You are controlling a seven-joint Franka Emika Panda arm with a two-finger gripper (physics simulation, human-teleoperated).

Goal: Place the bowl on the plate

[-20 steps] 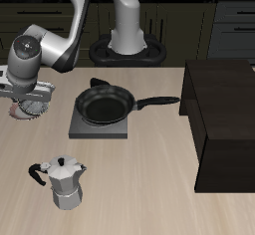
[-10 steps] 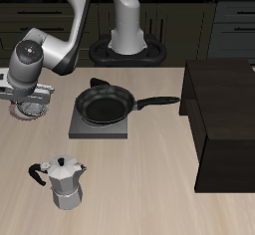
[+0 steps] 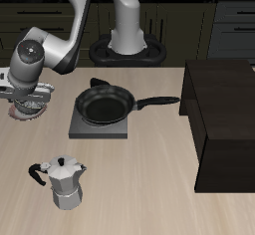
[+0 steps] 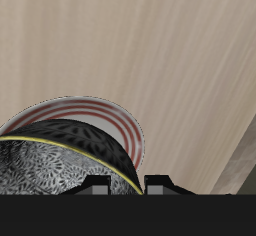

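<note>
Two fingers of my gripper [image 3: 30,102] are clamped on the bowl [image 4: 60,160], pinching its dark rim. Bowl sits directly under the tool, tilted, over the plate [image 4: 105,120]; I can't tell if they touch. Plate's pink rim shows just past the bowl. Farther off: frying pan [image 3: 105,104] on a grey board [image 3: 100,127], moka pot [image 3: 65,182] toward the table's [image 3: 149,179] front.
</note>
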